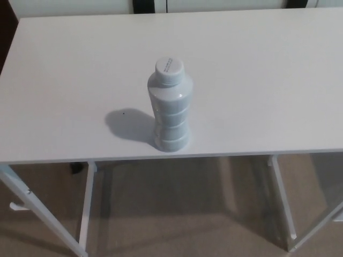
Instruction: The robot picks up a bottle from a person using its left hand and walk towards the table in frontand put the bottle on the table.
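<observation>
A smooth, matte white worktop (257, 80), cut off at the right side of the head view. Under it, thin white legs (86, 209) of square section, partly out of the picture at the bottom. Below, a beige floor (187, 214) with a soft, carpet-like look.

Upright on the worktop, close to its front edge and about midway along it: the bottle (170, 104). White or very pale grey, of slightly glossy plastic, with a body of stacked rounded rings, narrower at the waist, wider at the shoulder. On top, a wide round cap (169, 68) with a few lines of grey print, too small to read. Beside the base, toward the left edge, a soft grey shadow (128, 123).

Neither left hand nor right hand in the view; open or closed, impossible to tell. Under the front edge near the left, a small dark thing (76, 167), mostly hidden, not possible to identify.
</observation>
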Tool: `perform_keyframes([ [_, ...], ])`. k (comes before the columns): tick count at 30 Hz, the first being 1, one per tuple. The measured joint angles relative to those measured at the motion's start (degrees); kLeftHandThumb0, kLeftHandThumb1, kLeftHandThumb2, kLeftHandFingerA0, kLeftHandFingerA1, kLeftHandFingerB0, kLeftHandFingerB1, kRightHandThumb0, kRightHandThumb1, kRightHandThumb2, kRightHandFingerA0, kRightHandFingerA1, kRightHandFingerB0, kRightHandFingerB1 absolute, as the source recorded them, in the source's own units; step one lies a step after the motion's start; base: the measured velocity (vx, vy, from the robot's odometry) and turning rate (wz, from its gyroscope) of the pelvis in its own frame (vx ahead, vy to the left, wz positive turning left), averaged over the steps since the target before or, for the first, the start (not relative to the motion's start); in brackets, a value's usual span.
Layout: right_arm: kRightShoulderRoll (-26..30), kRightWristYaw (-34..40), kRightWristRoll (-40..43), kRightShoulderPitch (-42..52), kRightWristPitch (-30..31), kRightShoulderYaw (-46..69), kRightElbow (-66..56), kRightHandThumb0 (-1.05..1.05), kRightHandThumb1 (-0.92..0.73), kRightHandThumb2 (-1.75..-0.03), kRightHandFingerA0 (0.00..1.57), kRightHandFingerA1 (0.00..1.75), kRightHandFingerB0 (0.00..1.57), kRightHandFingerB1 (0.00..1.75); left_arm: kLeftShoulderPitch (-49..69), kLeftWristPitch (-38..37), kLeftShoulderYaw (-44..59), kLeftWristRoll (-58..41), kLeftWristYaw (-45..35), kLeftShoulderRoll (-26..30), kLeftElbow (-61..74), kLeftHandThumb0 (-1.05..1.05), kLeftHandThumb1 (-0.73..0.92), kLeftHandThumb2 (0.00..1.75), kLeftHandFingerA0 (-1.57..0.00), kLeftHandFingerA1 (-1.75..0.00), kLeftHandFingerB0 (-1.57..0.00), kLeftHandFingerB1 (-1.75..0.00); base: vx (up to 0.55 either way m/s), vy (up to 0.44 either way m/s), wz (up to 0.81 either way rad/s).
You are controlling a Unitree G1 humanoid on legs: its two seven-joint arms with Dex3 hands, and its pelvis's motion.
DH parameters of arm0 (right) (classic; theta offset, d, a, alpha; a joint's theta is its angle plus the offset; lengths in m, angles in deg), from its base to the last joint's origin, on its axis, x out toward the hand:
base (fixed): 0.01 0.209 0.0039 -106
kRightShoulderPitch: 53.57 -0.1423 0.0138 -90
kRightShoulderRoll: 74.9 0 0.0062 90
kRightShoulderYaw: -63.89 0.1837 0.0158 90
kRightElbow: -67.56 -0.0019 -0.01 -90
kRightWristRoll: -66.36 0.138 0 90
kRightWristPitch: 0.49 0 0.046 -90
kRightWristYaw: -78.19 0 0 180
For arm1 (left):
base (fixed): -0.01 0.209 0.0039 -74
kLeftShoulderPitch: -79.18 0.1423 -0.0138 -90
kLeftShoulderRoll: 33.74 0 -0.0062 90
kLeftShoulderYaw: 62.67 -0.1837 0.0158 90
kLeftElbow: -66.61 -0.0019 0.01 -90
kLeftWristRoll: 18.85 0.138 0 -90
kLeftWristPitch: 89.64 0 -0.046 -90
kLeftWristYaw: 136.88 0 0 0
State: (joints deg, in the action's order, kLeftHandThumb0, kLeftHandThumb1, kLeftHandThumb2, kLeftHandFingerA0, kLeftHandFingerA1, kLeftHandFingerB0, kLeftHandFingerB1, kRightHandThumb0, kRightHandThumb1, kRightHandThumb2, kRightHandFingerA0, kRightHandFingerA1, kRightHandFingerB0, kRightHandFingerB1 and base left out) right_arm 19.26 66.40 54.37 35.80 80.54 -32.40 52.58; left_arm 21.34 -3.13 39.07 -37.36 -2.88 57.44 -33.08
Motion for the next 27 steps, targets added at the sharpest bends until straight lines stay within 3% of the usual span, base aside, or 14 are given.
perform_keyframes([
  [4,-0.01,0.08,0.02,-0.07,0.00,0.02,-0.04,-0.41,-0.71,-0.62,0.65,0.50,0.53,0.41,-5.34,-0.73,-1.17,2.21,3.62,-0.11,-8.24,-0.55,0.67,0.61,-0.45,-0.53,-0.43,-0.39,0.00,0.000,0.00],
  [5,-0.01,0.09,0.03,-0.07,0.00,0.02,-0.06,-0.42,-0.70,-0.62,0.67,0.50,0.56,0.41,-7.02,-0.92,-1.52,2.91,5.13,-0.07,-10.99,-0.62,0.59,0.95,-0.39,-0.62,-0.32,-0.52,0.00,0.000,0.00],
  [8,-0.01,0.11,0.04,-0.16,0.00,0.04,-0.11,-0.42,-0.70,-0.62,0.67,0.50,0.56,0.41,-10.93,-1.53,-2.53,4.87,8.71,0.20,-17.47,-0.62,0.59,0.95,-0.39,-0.62,-0.32,-0.52,0.00,0.000,0.00],
  [9,-0.01,0.12,0.04,-0.22,0.00,0.04,-0.14,-0.42,-0.70,-0.61,0.64,0.47,0.55,0.41,-11.81,-1.70,-2.81,5.31,9.66,0.30,-19.00,-0.59,0.67,0.60,-0.37,-0.53,-0.41,-0.41,0.00,0.000,0.00],
  [13,-0.01,0.21,0.04,-0.81,0.00,0.10,-0.19,-0.42,-0.70,-0.61,0.64,0.47,0.55,0.41,-16.60,-2.48,-3.55,7.21,13.79,0.82,-28.21,-0.59,0.67,0.60,-0.37,-0.53,-0.41,-0.41,0.00,0.000,0.00],
  [14,-0.01,0.24,0.04,-1.00,0.00,0.13,-0.19,-0.44,-0.69,-0.62,0.71,0.54,0.56,0.41,-17.90,-2.72,-3.68,7.66,14.90,1.01,-30.89,-0.59,0.68,0.61,-0.38,-0.43,-0.36,-0.35,0.00,0.000,0.00],
  [25,-0.01,2.82,0.23,-1.47,-0.74,2.04,-0.69,-0.41,-0.69,-0.61,0.68,0.52,0.54,0.41,-24.65,-8.81,-4.58,12.88,26.19,2.79,-47.67,-0.57,0.69,0.61,-0.40,-0.43,-0.39,-0.36,0.00,0.000,0.00],
  [26,-0.01,2.97,0.24,-1.47,-0.76,2.19,-0.69,-0.41,-0.68,-0.61,0.70,0.48,0.55,0.40,-24.79,-9.15,-4.63,13.11,26.63,2.92,-48.07,-0.62,0.56,0.88,-0.33,-0.55,-0.30,-0.50,0.00,0.000,0.00],
  [27,-0.01,3.48,0.28,-1.40,-0.77,2.62,-0.67,-0.41,-0.68,-0.61,0.69,0.49,0.55,0.40,-25.23,-10.34,-4.98,13.92,28.08,3.35,-49.33,-0.59,0.69,0.61,-0.39,-0.49,-0.38,-0.38,0.00,0.000,0.00],
])
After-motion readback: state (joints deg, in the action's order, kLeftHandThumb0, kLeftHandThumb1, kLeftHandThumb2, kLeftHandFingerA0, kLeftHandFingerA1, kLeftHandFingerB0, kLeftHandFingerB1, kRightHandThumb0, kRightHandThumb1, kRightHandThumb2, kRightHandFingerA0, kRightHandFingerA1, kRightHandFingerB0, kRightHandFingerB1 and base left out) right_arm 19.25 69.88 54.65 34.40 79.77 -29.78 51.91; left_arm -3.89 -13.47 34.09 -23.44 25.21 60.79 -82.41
